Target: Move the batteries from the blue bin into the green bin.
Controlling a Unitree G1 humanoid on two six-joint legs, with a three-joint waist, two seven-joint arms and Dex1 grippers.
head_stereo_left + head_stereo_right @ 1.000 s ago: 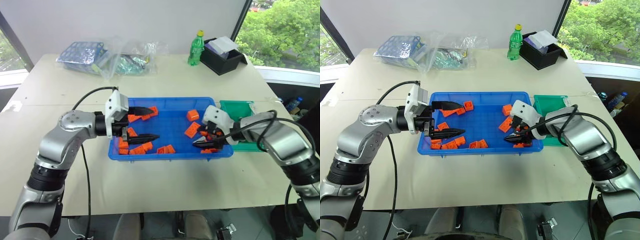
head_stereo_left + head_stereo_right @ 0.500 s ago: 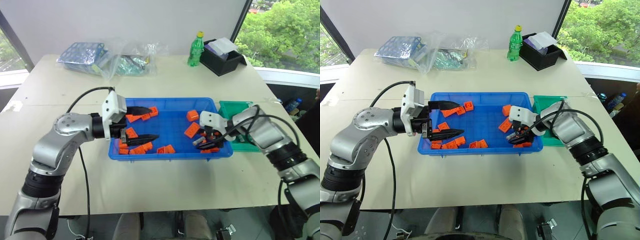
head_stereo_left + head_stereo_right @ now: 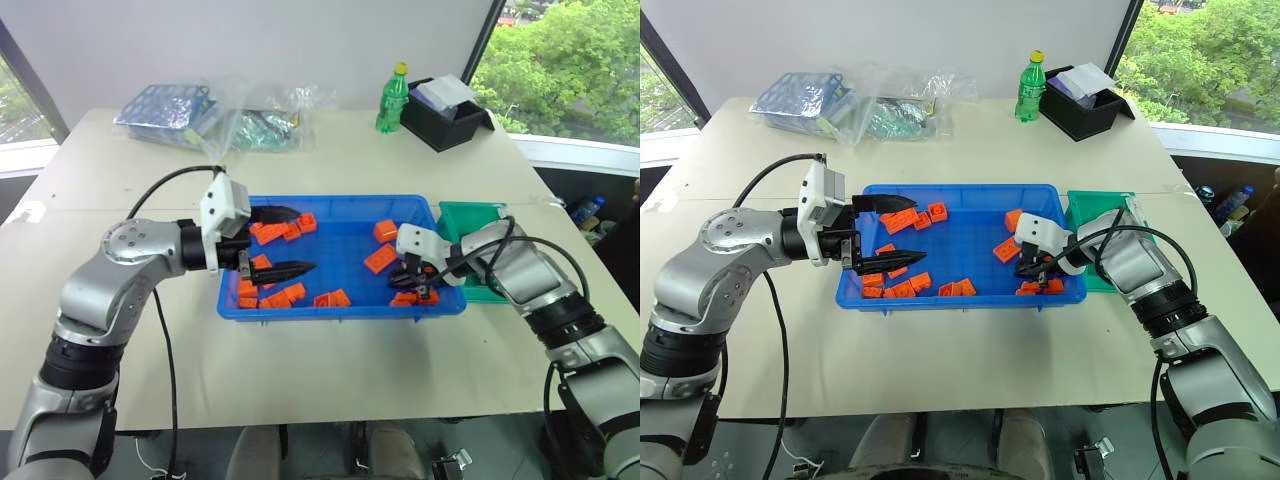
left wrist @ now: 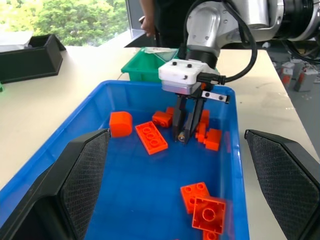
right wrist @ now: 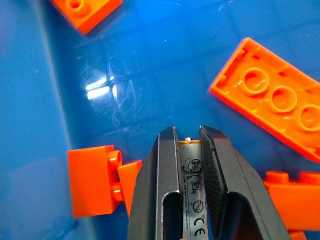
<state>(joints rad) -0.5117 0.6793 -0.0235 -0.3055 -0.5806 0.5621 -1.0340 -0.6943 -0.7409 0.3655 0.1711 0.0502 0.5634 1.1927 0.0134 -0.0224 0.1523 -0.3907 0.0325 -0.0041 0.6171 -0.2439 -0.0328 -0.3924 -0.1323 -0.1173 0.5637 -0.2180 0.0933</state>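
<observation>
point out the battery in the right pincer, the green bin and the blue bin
battery (image 5: 191, 190), right wrist view, on its printed side between the fingers
green bin (image 3: 468, 216), left eye view, on its inner floor
blue bin (image 3: 330, 312), left eye view, on its near rim

My right pincer (image 3: 403, 283) sits low in the right end of the blue tray (image 3: 330, 310), hemmed in by orange bricks (image 5: 272, 105) on both sides (one touches a finger). The bare blue floor at the tray's middle is open room. My left pincer (image 3: 290, 243) blocks the tray's left end, fingers spread. Toward the right of the frame, only the tray's rim stands between me and the green bin (image 3: 470, 218), whose top is open.
</observation>
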